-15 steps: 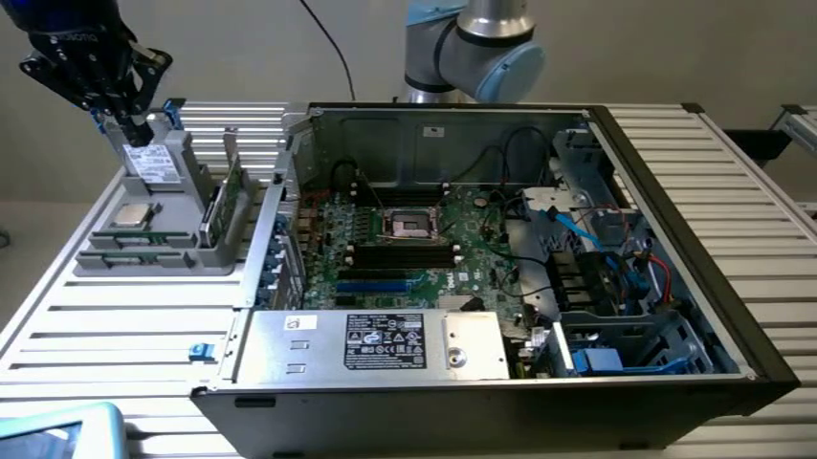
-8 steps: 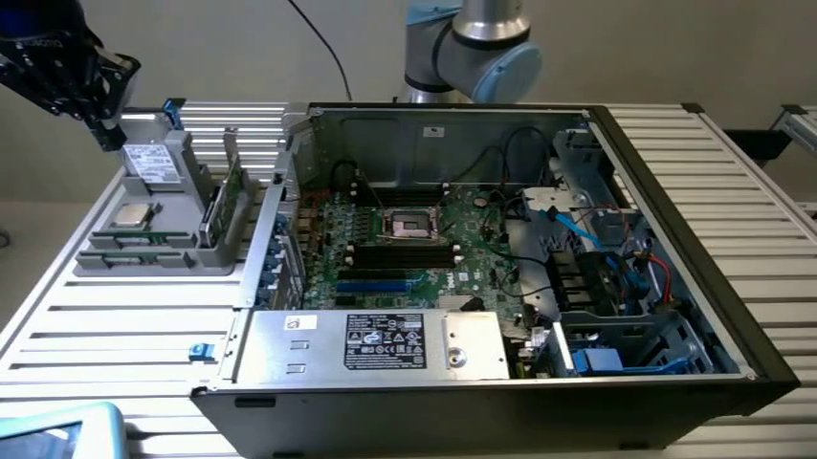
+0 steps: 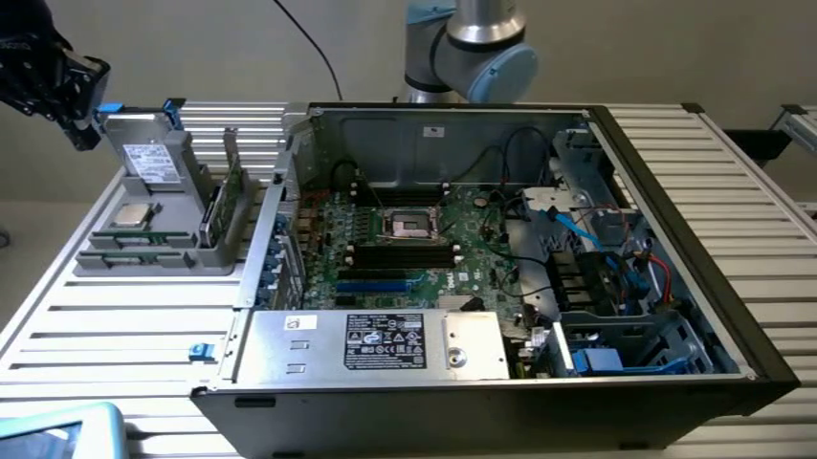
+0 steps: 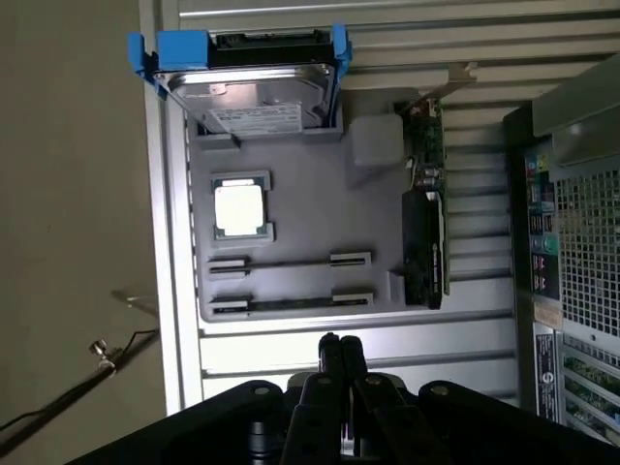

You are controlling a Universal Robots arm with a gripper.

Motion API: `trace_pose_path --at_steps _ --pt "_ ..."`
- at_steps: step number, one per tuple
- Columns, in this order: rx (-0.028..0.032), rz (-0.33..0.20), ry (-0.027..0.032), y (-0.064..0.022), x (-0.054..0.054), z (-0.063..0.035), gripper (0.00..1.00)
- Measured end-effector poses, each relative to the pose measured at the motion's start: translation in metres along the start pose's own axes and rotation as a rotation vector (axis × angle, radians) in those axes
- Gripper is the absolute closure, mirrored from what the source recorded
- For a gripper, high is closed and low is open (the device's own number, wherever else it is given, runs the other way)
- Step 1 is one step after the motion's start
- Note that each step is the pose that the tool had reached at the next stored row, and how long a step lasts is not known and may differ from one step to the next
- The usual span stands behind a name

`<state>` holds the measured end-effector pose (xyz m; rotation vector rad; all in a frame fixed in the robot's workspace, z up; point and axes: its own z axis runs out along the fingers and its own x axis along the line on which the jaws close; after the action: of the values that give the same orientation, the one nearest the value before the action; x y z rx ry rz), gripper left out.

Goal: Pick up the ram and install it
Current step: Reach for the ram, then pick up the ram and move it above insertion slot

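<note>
We see the claw (image 3: 79, 129) clenched on nothing, its fingertips pressed together, hanging high at the exterior view's left, above the grey tray (image 3: 224, 251) and well apart from it. In the wrist view the claw (image 4: 341, 351) hangs over the slatted surface (image 4: 387, 334), just off the tray's (image 4: 320, 203) slotted end. The ram (image 4: 291, 304) seems to stand on edge in a long slot of that tray, a thin dark strip; in the exterior view the ram (image 3: 134, 258) is hard to make out. The tray also carries a hard drive (image 4: 252, 92) in a blue bracket, a processor chip (image 4: 239, 207) and an upright expansion card (image 4: 424, 155). Beside the tray stands the open computer case (image 3: 511, 411) with its motherboard (image 3: 473, 268).
</note>
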<state>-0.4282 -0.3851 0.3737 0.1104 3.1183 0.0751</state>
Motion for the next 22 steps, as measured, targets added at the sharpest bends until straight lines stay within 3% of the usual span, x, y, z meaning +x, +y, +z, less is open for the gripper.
trace_pose_path --at_steps 3,8,22 --pt "-0.0001 0.000 -0.0001 0.0060 0.010 0.0032 0.89" --pt "0.0003 0.000 0.0042 0.0163 0.017 0.0078 0.89" --pt "0.0005 0.000 0.0062 0.0169 0.018 0.0082 0.89"
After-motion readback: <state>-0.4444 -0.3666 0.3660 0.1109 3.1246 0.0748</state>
